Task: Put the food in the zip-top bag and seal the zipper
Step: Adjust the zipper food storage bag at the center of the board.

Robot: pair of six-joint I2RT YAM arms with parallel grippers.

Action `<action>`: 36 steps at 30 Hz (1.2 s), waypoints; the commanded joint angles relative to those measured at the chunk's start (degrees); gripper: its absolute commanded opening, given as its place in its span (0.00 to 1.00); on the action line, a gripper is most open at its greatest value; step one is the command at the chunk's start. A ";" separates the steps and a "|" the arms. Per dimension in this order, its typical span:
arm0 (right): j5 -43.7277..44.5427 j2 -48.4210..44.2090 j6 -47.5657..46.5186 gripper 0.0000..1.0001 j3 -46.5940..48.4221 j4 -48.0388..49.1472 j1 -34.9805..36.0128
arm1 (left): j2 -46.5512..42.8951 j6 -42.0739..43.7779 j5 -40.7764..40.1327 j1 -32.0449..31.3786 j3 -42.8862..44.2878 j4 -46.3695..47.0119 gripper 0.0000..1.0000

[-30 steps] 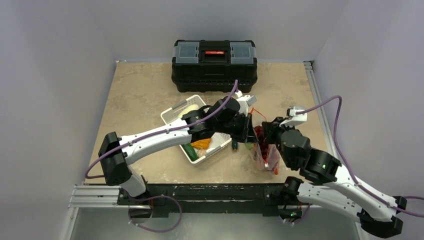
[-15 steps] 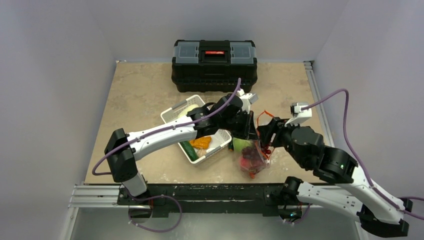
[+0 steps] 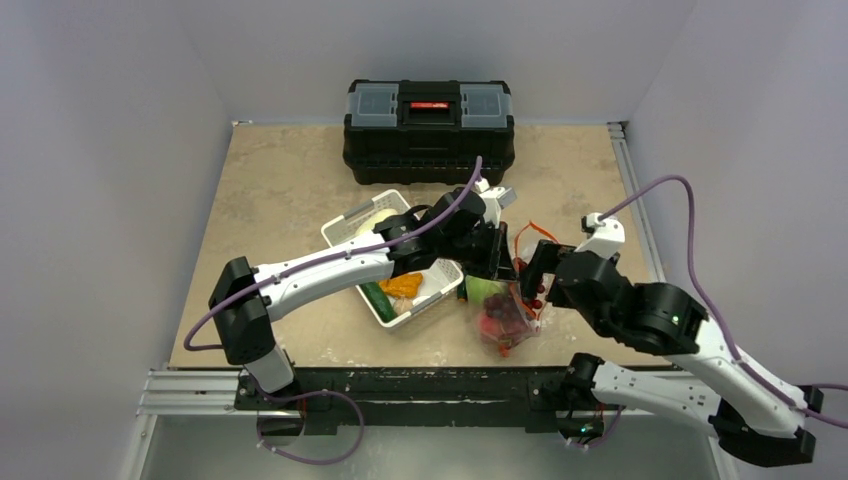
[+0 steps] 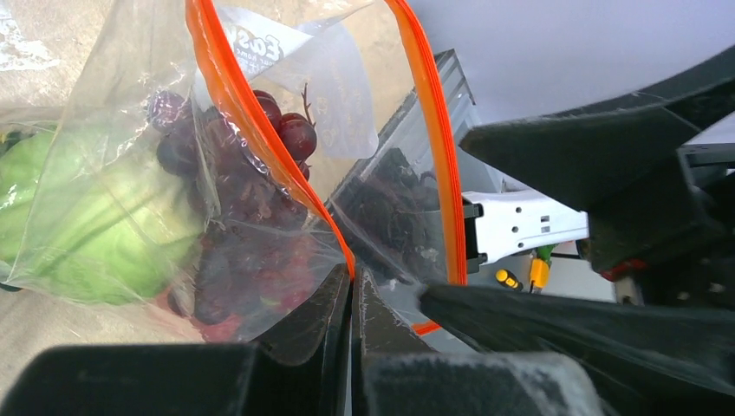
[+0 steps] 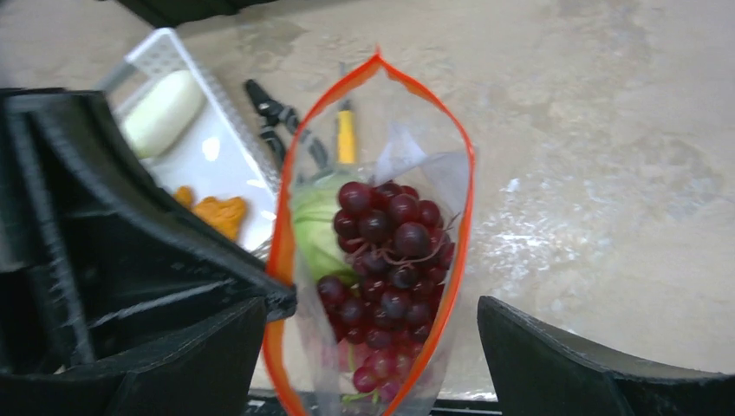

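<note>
Now pinches the zipper (image 4: 225, 95) of the clear bag (image 5: 418, 166) with the left gripper (image 4: 353, 277), both fingers pressed together on the orange-red strip at one side of the mouth. Holds the bag above the table (image 5: 589, 130) near the front edge, mouth turned up and spread open into a pointed oval. Shows inside the bag the dark red grapes (image 5: 390, 251) and, touching them on the basket side, the pale green cabbage (image 5: 312, 225); something pinkish lower down, too blurred to name. Hangs over the mouth with the right gripper (image 5: 373, 329), fingers wide apart, one on each side of the bag, gripping nothing. Just left of the bag, a white basket (image 5: 186, 69) with a white oblong piece (image 5: 162, 111), an orange chunk (image 5: 218, 214) and, in the top view, a green cucumber (image 3: 378, 300) inside. Between basket and bag, on the table, a yellow-handled screwdriver (image 5: 346, 134) and black shears (image 5: 277, 121), close together. Far back, well apart from all this, a black toolbox (image 3: 428, 130), lid down.
</note>
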 commanded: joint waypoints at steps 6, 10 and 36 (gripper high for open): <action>12.26 9.86 17.54 0.99 -3.93 -8.38 -0.05 | -4.30 0.48 -0.20 0.35 -1.75 3.11 0.00; 6.91 6.45 13.45 0.99 -6.95 0.95 -1.54 | -4.92 0.59 -0.06 0.44 -2.65 3.79 0.00; 13.65 -0.76 -6.20 0.00 -9.09 19.86 -1.88 | 1.93 2.65 3.44 -0.03 10.14 -1.32 0.00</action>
